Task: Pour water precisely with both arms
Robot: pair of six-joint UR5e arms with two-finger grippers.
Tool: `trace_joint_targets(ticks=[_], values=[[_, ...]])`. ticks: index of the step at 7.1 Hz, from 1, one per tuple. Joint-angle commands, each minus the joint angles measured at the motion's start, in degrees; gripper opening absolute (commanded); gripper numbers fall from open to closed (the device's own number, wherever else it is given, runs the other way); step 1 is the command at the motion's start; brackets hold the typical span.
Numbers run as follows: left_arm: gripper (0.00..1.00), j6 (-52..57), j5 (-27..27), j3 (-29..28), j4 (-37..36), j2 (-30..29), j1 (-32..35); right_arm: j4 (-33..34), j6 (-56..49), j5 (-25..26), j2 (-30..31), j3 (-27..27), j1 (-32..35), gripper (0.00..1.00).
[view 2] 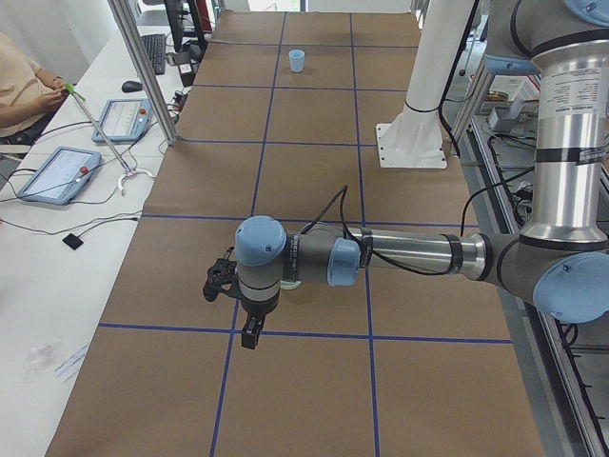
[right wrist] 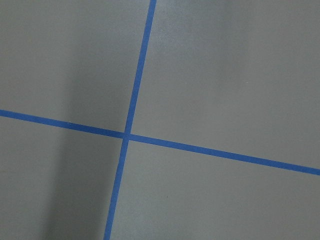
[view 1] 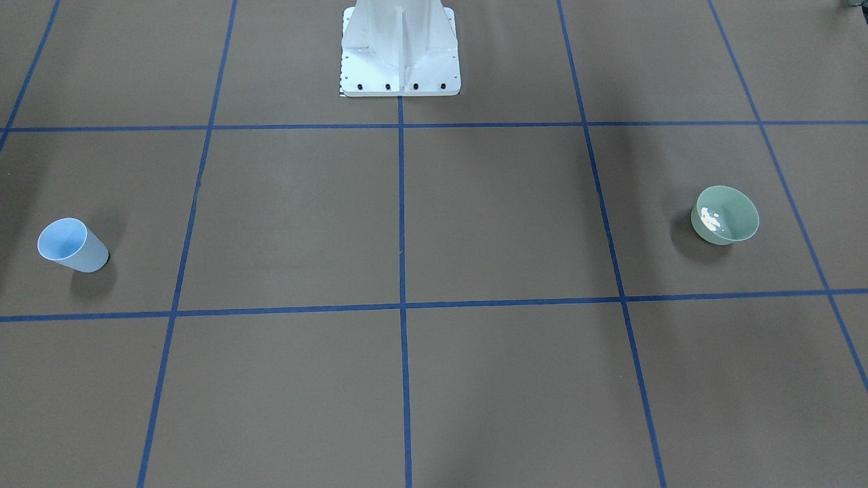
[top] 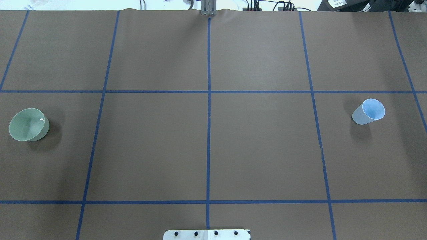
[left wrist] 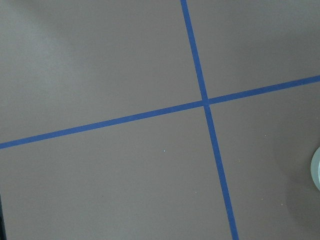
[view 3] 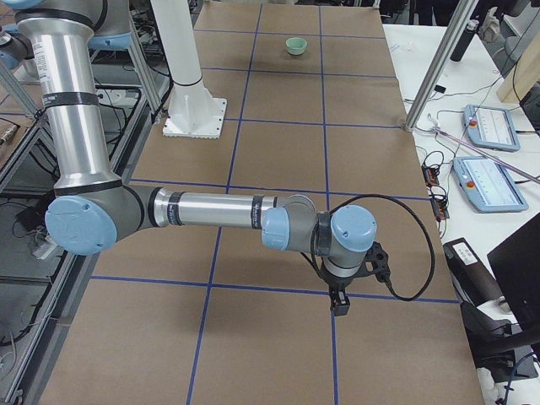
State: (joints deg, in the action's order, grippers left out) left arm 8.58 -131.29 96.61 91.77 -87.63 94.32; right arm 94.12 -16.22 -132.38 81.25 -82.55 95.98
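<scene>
The brown table (top: 260,150), gridded with blue tape lines (top: 208,133), showed in every view. The left arm (view 2: 419,255) reached out low over it, its left gripper (view 2: 249,333) hanging fingers-down above a tape line. The right arm (view 3: 211,209) did the same at the other end, with the right gripper (view 3: 339,305) also pointing down. Both grippers showed only in the side views, so how far the fingers were parted could not be told, and nothing was seen in them. The white pedestal (view 1: 400,47) stood at the robot's edge on the centre tape line. The green bowl (top: 28,124) sat upright on the robot's left part of the table, and the blue cup (top: 368,111) sat upright on the robot's right part, well apart from it. No water could be made out inside the green bowl, only whitish glints on the inner wall, far down the table from the right gripper. The left side view showed only part of the bowl's rim, so its gap to the left fingers could not be told. The left wrist view had a pale curved sliver (left wrist: 316,167) at its right edge — too little to name. A seated person (view 2: 19,90) and tablets (view 2: 57,174) were at a side bench. Nothing stood between bowl and cup.
</scene>
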Motion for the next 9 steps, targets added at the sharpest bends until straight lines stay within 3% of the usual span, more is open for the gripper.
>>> trace_joint_targets(ticks=[1, 6, 9], values=[[1.00, -8.6, -0.1, 1.0, 0.8, -0.5, 0.0, 0.0, 0.0, -0.1, 0.1, -0.1, 0.0, 1.00], [1.00, -8.3, -0.2, 0.7, 11.6, 2.0, 0.0, 0.0, 0.1, -0.1, 0.3, -0.1, 0.0, 1.00], [1.00, -8.4, -1.0, 0.6, 11.9, 2.0, 0.0, 0.0, 0.0, -0.1, 0.3, -0.1, 0.0, 1.00]])
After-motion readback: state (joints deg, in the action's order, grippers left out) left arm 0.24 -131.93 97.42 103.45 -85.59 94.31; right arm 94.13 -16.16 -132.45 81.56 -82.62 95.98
